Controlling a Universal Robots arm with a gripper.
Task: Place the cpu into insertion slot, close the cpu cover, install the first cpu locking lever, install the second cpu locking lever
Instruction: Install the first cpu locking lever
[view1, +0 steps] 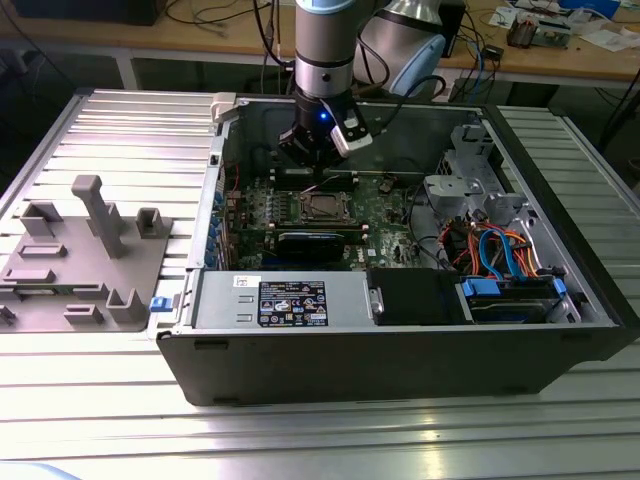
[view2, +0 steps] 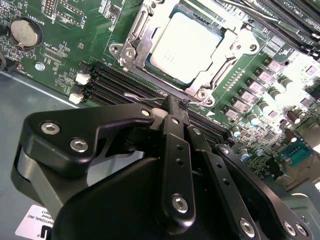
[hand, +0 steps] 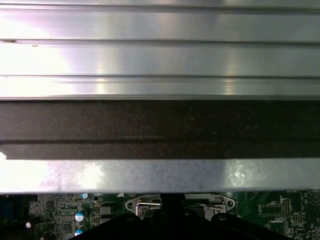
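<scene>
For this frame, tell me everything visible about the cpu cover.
The cpu cover is a thin silvery metal frame with a large central window. It lies flat and closed around the cpu, whose grey top shows through the window. Screws sit at its corners, on the green board. The gripper is close beside one corner; contact with the cover cannot be told.

Hand hides part of memory slots; insertion slot clear of hand, cut by picture edge.
</scene>
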